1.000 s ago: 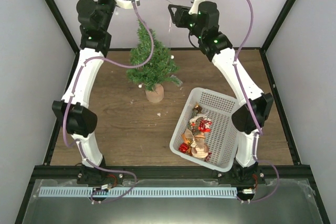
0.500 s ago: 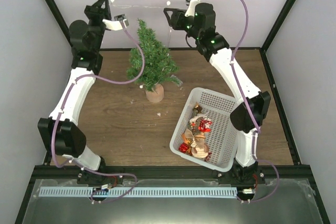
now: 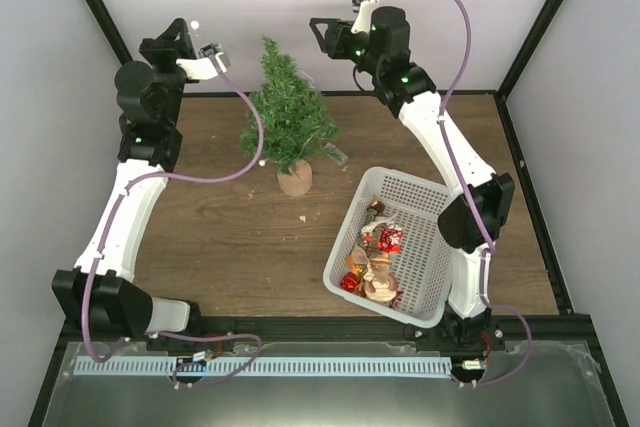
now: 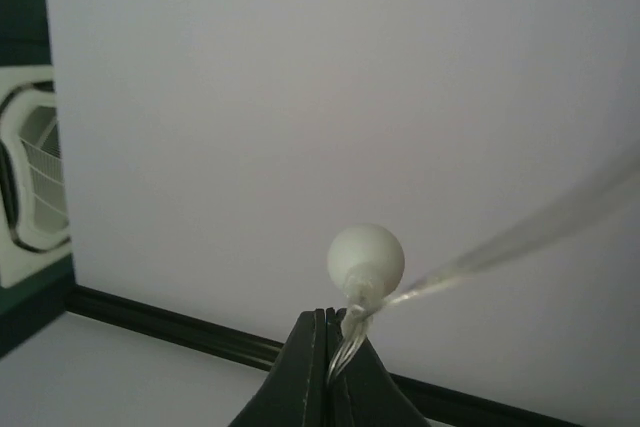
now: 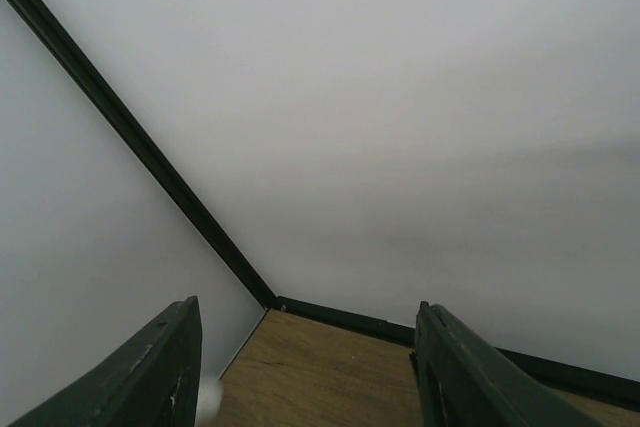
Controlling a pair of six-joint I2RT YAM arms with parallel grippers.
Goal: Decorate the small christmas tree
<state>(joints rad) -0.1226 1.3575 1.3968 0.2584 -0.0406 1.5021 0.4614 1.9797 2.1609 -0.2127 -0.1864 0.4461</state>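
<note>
The small christmas tree (image 3: 286, 112) stands upright on its tan base near the back of the wooden table (image 3: 220, 237). White beads hang on its lower branches. My left gripper (image 3: 187, 31) is raised left of the treetop. In the left wrist view the left gripper (image 4: 331, 317) is shut on a clear string just under a white bead (image 4: 366, 256). The string trails off to the right, blurred. My right gripper (image 3: 318, 29) hovers right of the treetop. In its wrist view the right gripper (image 5: 307, 307) is open with nothing between its fingers.
A white plastic basket (image 3: 432, 197) with several red and gold ornaments sits at the right front of the table. A small clear piece (image 3: 336, 155) lies by the tree's base. A white speck (image 3: 303, 217) lies in front of it. Walls close in the back and sides.
My left gripper has swung down and to the left, away from the treetop, with the bead string in it. The right gripper has shifted slightly left. The string between them no longer shows.
</note>
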